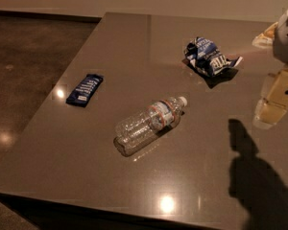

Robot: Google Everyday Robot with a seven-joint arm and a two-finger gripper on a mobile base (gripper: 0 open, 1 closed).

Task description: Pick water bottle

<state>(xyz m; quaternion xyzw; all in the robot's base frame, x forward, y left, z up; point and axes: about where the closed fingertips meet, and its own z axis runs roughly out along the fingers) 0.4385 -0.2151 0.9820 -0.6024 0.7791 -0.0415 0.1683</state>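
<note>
Ribbed clear plastic, round and slick — the water bottle [149, 122] lies on its side, centred on the glossy table [86, 176], cap toward 2 o'clock; a skewed pinch could set it rolling; the gripper [274, 99] (open) hangs well apart at its 3 o'clock

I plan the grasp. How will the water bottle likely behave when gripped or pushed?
The water bottle lies on its side, so it may roll. It looks empty and thin-walled: probably light, may dent. The gripper is at the right edge, apart from it.
</note>
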